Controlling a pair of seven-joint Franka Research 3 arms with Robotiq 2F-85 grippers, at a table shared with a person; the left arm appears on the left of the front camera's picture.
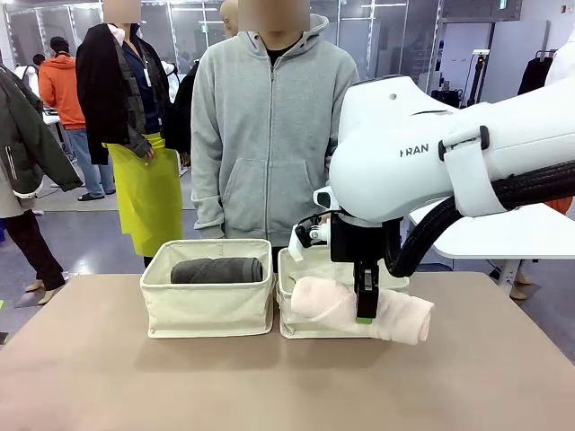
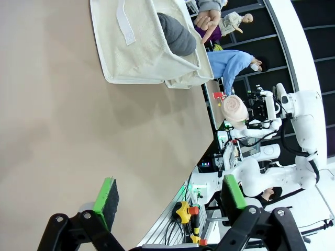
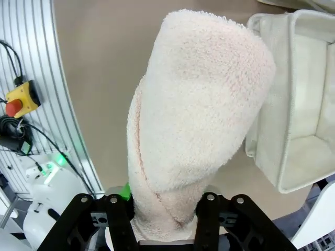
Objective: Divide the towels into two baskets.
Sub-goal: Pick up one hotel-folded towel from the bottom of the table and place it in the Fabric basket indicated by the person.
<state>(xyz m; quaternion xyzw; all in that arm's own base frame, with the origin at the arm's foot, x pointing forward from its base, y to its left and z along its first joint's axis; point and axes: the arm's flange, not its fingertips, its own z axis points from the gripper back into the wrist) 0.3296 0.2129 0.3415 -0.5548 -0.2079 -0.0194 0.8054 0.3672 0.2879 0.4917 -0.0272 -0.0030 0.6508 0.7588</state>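
in front of the right basket, the right gripper is clamped on the pink towel, held above the table. the grey towel lies in the left basket. the left gripper is released.

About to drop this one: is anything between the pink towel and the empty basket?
Nothing visible. The right gripper holds the peach-pink towel just in front of the right basket, whose inside looks empty.

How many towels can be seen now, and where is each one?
2. The grey towel lies in the left basket. The pink towel is held by the right gripper in front of the right basket. Others may be hidden inside the baskets.
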